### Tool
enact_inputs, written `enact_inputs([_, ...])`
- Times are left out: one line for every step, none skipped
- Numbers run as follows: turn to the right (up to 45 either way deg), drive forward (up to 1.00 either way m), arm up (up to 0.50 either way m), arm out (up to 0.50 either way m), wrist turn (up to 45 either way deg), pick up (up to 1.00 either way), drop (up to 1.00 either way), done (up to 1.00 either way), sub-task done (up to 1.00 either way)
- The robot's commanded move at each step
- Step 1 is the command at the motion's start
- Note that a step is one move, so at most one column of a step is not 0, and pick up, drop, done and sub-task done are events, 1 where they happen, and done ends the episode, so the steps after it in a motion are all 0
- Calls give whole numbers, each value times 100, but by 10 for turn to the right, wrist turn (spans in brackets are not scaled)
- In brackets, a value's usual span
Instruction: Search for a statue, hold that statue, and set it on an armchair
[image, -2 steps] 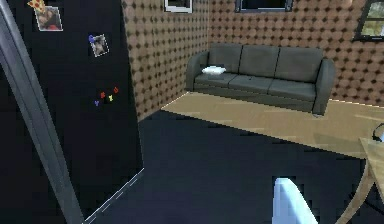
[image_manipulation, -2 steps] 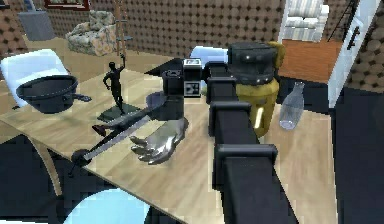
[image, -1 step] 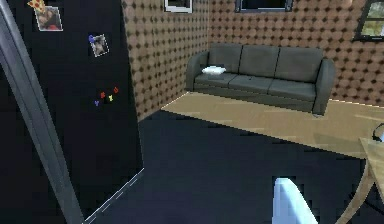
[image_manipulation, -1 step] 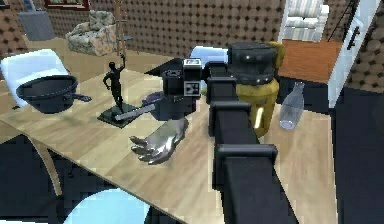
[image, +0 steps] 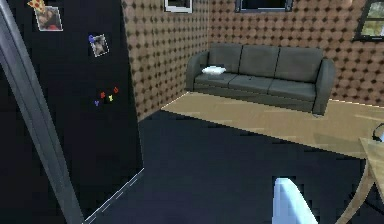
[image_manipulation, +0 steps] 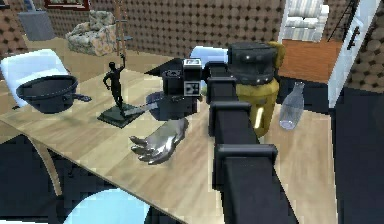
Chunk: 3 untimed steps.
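Standing on the table, the black figure statue is between a black pan and the pincer; whether the pincer holds anything cannot be told. A silver hand sculpture lies nearby.

Robot arm reaching over a cluttered wooden table.
The dark bar runs up from the bottom edge, right of centre, and ends mid-frame at the gripper. That sits just right of a black statue, a figure with one arm raised, upright on a flat base. With table things right behind the gripper, I can't tell whether it holds anything. Below the statue lies a silver hand-shaped sculpture. A dark pan sits at the left, with an olive-gold vase and a clear glass bottle at the right. A patterned armchair stands in the upper left.
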Motion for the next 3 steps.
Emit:
enact_inputs([0, 0, -22, 0, 0, 0, 0, 0, 0])
enact_inputs([0, 0, 0, 0, 0, 100, 0, 0, 0])
enact_inputs([0, 0, 10, 0, 0, 0, 0, 0, 0])
